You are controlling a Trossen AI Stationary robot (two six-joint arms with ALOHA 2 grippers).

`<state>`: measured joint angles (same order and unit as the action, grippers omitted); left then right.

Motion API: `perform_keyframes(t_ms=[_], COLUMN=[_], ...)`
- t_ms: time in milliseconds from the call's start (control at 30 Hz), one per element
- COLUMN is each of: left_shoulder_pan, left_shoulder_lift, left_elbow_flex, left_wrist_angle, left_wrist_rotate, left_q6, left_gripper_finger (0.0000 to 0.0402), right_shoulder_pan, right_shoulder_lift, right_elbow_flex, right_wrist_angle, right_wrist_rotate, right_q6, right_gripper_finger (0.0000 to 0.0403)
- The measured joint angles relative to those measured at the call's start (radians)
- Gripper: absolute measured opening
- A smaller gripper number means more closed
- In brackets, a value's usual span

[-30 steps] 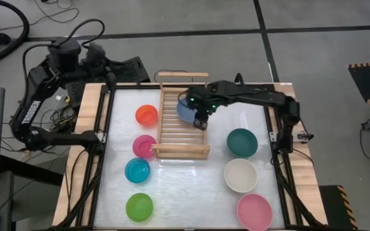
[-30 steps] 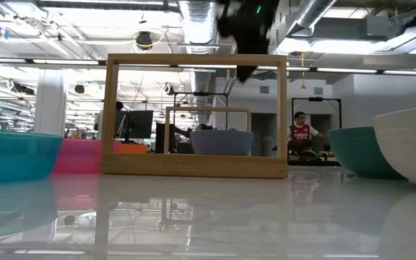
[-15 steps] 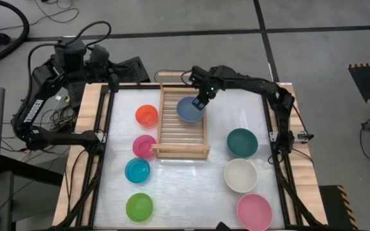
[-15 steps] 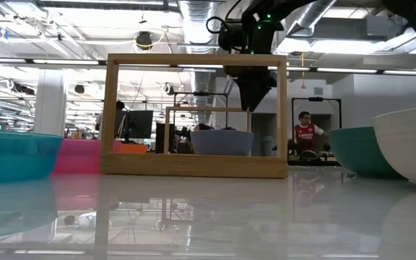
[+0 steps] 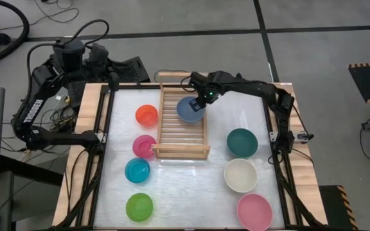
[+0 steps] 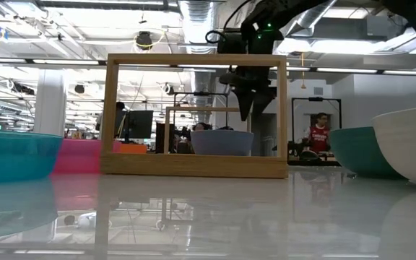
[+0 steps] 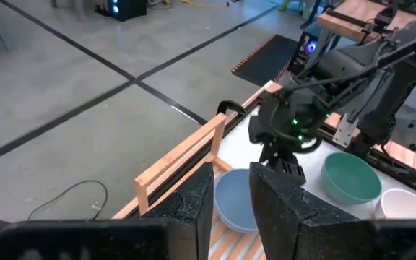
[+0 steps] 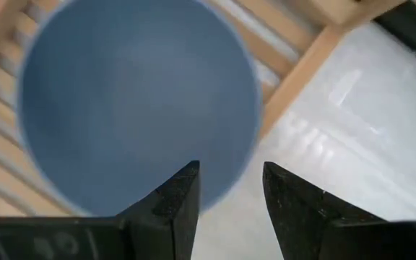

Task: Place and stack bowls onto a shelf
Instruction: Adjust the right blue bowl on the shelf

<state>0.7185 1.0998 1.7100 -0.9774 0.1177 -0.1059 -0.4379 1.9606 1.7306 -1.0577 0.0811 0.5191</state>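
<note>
One grey-blue bowl (image 5: 189, 110) on shelf (image 5: 172, 131); right gripper (image 5: 204, 99) above, seemingly apart

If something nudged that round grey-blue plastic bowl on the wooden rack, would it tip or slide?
The round grey-blue plastic bowl sits upright and looks wide and shallow, so tipping seems unlikely. It looks like smooth, light plastic, so it would probably slide along the light wooden slatted rack, whose side rails may stop it.

My table (image 5: 191, 186) is carrying the wooden shelf (image 5: 169, 128) toward its far end, and the grey-blue bowl (image 5: 190, 110) is sitting right on the shelf slats near the back. Left of the shelf, the orange-red bowl (image 5: 146, 115), magenta bowl (image 5: 144, 146), cyan bowl (image 5: 137, 171) and lime green bowl (image 5: 139, 206) are lining up in a row. On the right, the dark teal bowl (image 5: 242, 142), cream-white bowl (image 5: 240, 175) and light pink bowl (image 5: 255, 212) are resting directly on the white top.
</note>
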Motion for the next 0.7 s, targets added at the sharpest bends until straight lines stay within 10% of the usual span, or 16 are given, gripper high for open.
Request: perform_keyframes(t_ms=[700], left_shoulder_pan=[0.000], left_shoulder_lift=[0.017], left_elbow_flex=[0.000], left_wrist_angle=[-0.020], left_wrist_rotate=[0.084], left_q6=[0.022], left_gripper_finger=[0.0110], right_shoulder_pan=[-0.003], right_shoulder_lift=[0.023], right_elbow_flex=[-0.028], right_wrist_angle=[-0.033], right_wrist_rotate=[0.031], right_q6=[0.259], right_gripper_finger=[0.0260])
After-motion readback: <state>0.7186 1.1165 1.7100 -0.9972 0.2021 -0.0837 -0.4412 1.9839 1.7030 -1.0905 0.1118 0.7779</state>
